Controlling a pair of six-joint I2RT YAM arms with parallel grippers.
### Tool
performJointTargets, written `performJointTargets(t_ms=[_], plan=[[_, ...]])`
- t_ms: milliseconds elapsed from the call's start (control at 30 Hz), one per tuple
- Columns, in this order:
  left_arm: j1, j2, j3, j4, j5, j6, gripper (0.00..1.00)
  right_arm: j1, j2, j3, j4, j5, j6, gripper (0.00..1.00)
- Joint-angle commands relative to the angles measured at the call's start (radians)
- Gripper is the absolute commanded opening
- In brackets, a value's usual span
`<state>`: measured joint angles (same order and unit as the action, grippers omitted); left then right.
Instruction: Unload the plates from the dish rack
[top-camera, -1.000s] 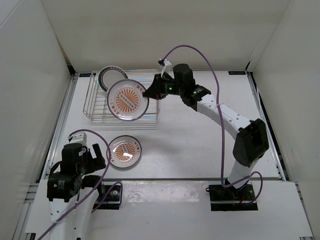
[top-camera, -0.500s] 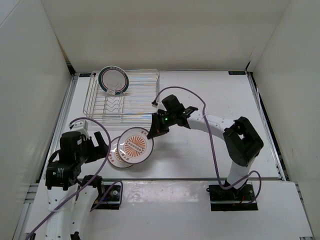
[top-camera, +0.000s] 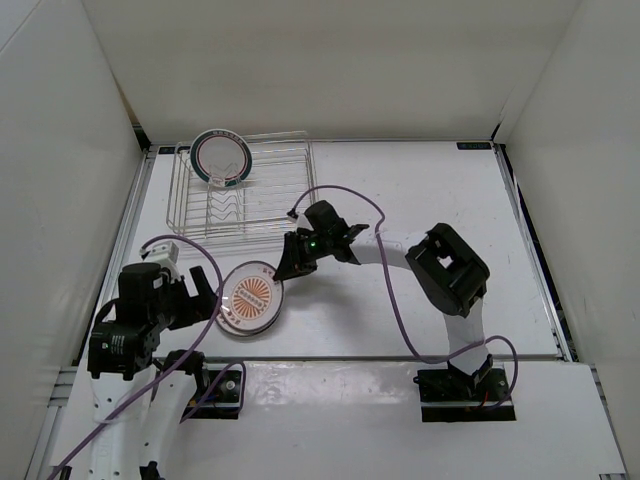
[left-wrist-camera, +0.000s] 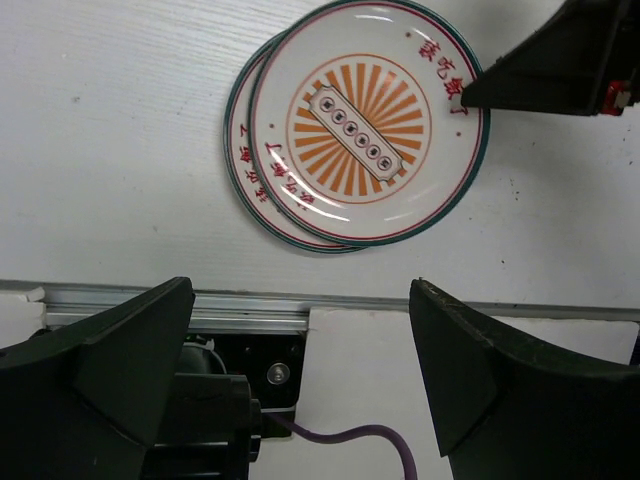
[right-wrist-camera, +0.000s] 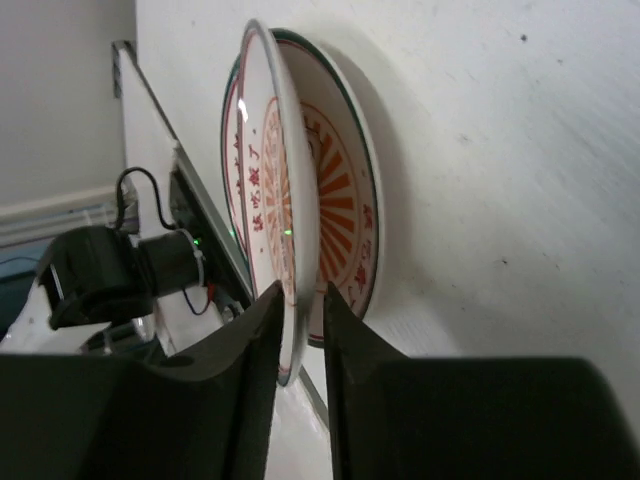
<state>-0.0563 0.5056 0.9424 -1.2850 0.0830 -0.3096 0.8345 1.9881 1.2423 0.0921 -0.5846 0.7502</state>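
Near the front edge of the counter (top-camera: 420, 190), 1 round glazed plate rests and a second is tilted above it, its right edge raised. Both are white with orange sunburst centres. The right gripper (right-wrist-camera: 302, 320) straddles the upper plate's rim; whether it is clamped or released cannot be told. The left gripper (left-wrist-camera: 302, 288) is released, jaws wide, near the two plates and touching nothing. Open counter lies right of the two plates. A teal-rimmed plate (top-camera: 222, 158) stands upright at the far-left corner of the silver wire dish rack (top-camera: 270, 190).
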Motion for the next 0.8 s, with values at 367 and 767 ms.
performJointTargets(t_ms=[367, 767], plan=[[-0.005, -0.010, -0.085, 0.041, 0.041, -0.048, 1.00, 0.000, -0.136, 0.035, -0.288, 0.021, -0.071, 0.44], [-0.005, 0.152, -0.022, 0.050, 0.021, -0.106, 1.00, -0.142, -0.093, 0.689, -0.948, 0.737, -0.297, 0.64]])
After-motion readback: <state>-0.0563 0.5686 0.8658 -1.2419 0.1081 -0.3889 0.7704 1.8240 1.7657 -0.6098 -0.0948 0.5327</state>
